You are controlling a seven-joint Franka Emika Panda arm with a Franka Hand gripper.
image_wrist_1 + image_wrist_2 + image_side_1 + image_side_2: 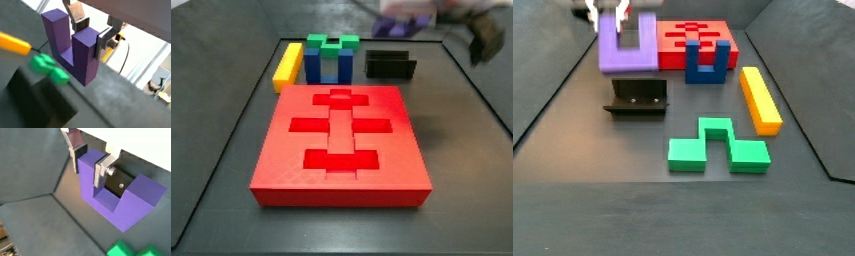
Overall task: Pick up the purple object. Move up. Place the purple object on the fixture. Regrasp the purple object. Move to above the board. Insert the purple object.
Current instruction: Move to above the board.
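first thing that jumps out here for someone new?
The purple object, clamped by one prong in the gripper and hanging above the black fixture. Next, the big red board with its cross-shaped cutouts, and the green block on the floor nearer the camera.

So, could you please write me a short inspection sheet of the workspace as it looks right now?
Surface: dark grey floor, walled sides.
Job's things: purple object held above the fixture, prongs up; red board unfilled.
Clutter: blue block, yellow bar, green block, each lying apart in a side view.
Gripper: gripper shut on one prong of the purple object.
Cables: a dark cable beyond the wall.
Surroundings: metal frame rails beyond the wall.
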